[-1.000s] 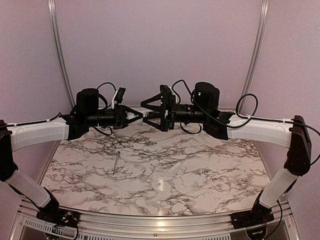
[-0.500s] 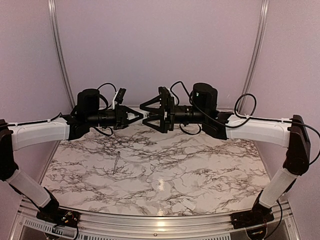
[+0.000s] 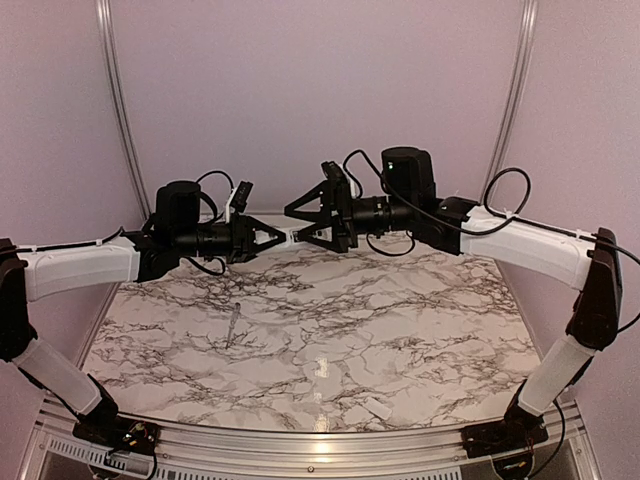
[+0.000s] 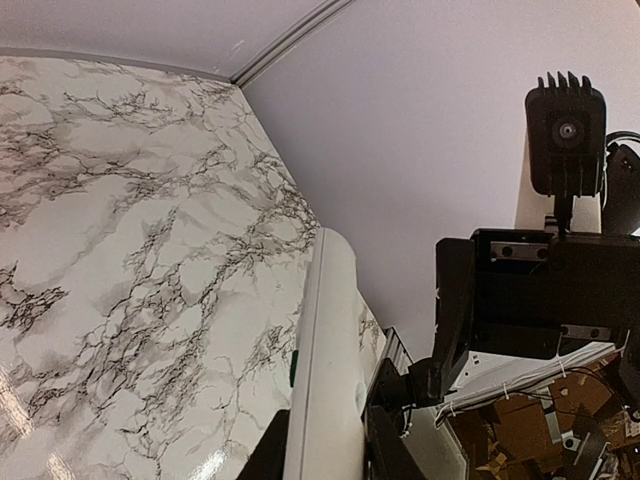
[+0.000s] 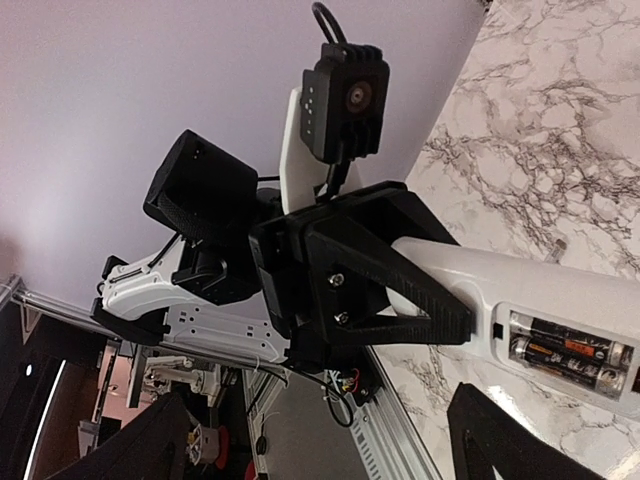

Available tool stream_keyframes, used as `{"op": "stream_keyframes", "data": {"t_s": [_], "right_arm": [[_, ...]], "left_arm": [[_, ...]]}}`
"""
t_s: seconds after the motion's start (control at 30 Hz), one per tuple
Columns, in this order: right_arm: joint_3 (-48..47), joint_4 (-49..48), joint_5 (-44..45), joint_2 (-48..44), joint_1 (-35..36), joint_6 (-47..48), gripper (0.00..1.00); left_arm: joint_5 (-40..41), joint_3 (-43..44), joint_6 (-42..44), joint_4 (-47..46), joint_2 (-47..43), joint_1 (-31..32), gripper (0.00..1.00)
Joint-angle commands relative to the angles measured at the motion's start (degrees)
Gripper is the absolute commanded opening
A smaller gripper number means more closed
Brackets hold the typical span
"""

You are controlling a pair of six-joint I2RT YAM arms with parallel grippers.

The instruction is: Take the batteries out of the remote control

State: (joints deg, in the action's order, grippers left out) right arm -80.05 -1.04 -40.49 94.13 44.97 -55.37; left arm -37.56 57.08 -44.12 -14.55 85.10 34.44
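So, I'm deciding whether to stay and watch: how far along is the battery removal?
Done: the remote control has its back open. In hand: the left gripper is shut on it, holding it above the table, with the open right gripper close by its free end. Left: both batteries sit in their slots; neither is out yet.

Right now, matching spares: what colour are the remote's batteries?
The batteries: black, orange markings; right wrist view.
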Motion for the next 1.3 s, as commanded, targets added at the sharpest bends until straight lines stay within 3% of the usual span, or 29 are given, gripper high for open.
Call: {"op": "stream_keyframes", "data": {"t_s": [0.0,0.4,0.53,1.03,1.27], "right_arm": [[-5.07,12.35,2.83,-2.17,-0.32,8.66,0.88],[-10.19,33.52,18.7,-4.51,-0.37,19.49,0.89],[-8.59,37.84,21.31,-5.29,-0.41,20.07,0.9],[-1.14,39.82,24.12,-6.8,-0.45,18.3,0.9],[-0.32,41.28,27.21,-7.21,-0.41,16.45,0.9]], "left_arm": [[-1.19,-1.29,0.27,0.57,-0.83,-0.16,0.0],[-4.23,-6.41,-2.61,-2.51,-2.71,-0.07,0.0],[-6.68,-8.93,-5.92,-7.91,-1.75,0.09,0.0],[-9.32,-10.8,-12.0,-18.26,12.06,2.47,0.0],[-6.59,-4.38,-11.39,-13.41,20.52,4.2,0.0]]}}
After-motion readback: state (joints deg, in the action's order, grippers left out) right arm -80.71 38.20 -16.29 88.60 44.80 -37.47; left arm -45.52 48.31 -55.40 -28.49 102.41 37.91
